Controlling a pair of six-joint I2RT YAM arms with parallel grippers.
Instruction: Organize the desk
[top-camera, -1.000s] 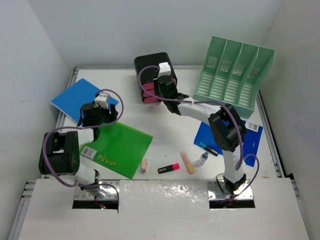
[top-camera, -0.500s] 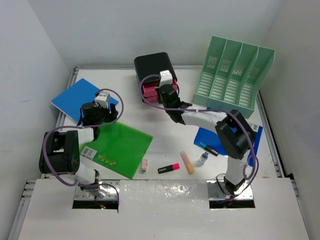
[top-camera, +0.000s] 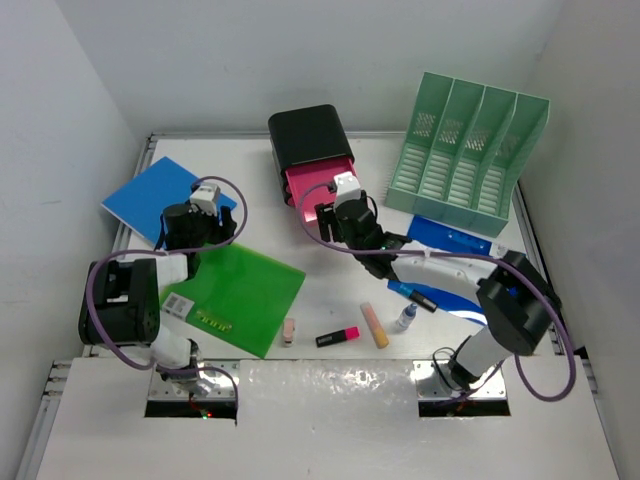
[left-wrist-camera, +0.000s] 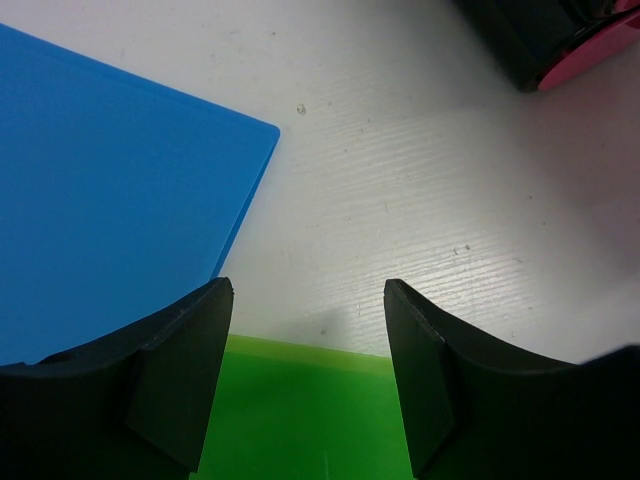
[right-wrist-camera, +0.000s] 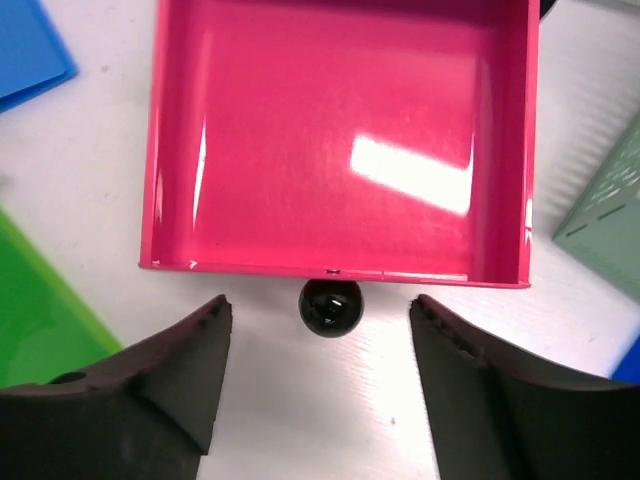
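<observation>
We're looking at the desk (top-camera: 340, 285), a broad white top that fills the view and carries everything else. At its far edge sits a black cabinet (top-camera: 308, 135) with its pink drawer (right-wrist-camera: 340, 130) pulled out and empty.

The right gripper (right-wrist-camera: 320, 335) sits square in front of that drawer. Its fingers are spread with the black knob (right-wrist-camera: 331, 306) between the tips, clear space either side, and nothing held.

On the other side, the left gripper (left-wrist-camera: 307, 290) hangs just as wide and just as empty. It is above bare desk where the blue folder (left-wrist-camera: 110, 190) nearly meets the green folder (left-wrist-camera: 290, 420).

We'd say the drawer stage is done and the loose bits come next. Near the front edge lie a pink highlighter (top-camera: 338, 336), an orange marker (top-camera: 374, 325) and a small white bottle (top-camera: 404, 320), close together.

To do this cleanly, we'd draw the right arm straight back from the knob, not sideways, so a fingertip can't nudge the drawer shut. Then we'd lift before swinging over. Each pen wants the fingers across its narrow width, taken one at a time, because they lie near enough to knock each other.
</observation>
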